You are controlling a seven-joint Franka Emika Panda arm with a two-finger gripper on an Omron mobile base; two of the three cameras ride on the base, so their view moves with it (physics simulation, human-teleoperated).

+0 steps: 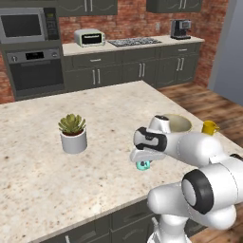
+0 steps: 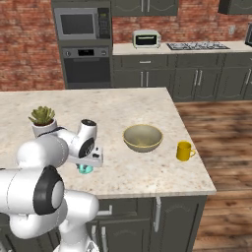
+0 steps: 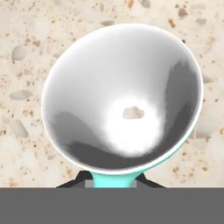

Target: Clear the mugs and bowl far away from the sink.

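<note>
- The small teal mug with a white inside sits directly under my hand on the speckled beige stone counter; in my hand view I look straight down into its round white mouth, with a teal strip of its outer wall at the bottom edge.
- My two-finger gripper sits low at that teal wall; just the dark finger bases show on either side, so I cannot tell whether it is open, closed or gripping the mug.
- From the left base view a sliver of teal peeks out under my wrist; the right base view shows slightly more of the mug's lower body beneath the hand.
- The wide, round olive-yellow bowl with a speckled inside stands apart from the mug, toward the island's right side.
- The small yellow handled mug stands beyond the bowl, near the counter's right edge.
- My arm hides much of the bowl in the left base view; the right base view shows it whole.
- The white pot with a green spiky plant stands on the mug's other side, with bare counter between.
- The near counter edge lies close below the teal mug; broad open stone stretches behind.
</note>
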